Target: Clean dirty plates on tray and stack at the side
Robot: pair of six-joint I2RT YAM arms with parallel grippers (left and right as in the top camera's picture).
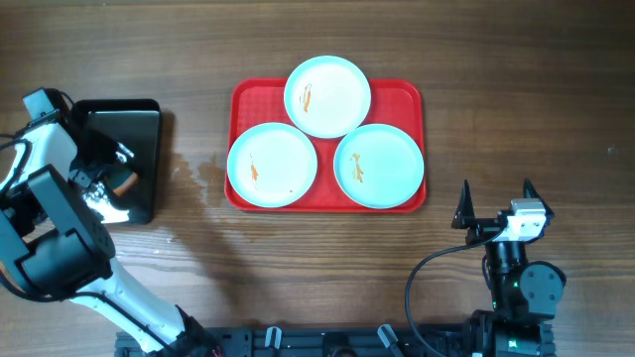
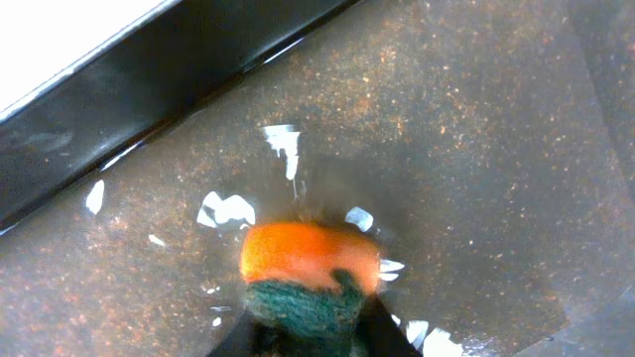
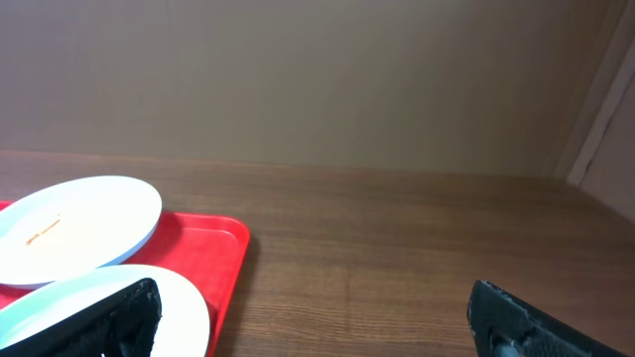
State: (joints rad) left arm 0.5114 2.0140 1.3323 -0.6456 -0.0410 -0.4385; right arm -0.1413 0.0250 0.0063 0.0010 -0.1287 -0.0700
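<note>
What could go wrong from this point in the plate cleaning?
The sponge in the left hand sits in water in the black tray; carried over, it may drip, adding to the wet patch on the table. The rear plate overlaps both front plates, so scrubbing might tip or slide it.

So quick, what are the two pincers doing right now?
Left pincer: closed on the orange-and-green sponge.
Right pincer: open, empty.

I see a brown wood-grain table [image 1: 516, 89] filling the overhead view, under soft, even light. There's a wet patch [image 1: 198, 177] on it left of centre. In the right wrist view, a plain beige wall [image 3: 298, 79] stands behind the table, with pale trim [image 3: 600, 119] at far right.
</note>
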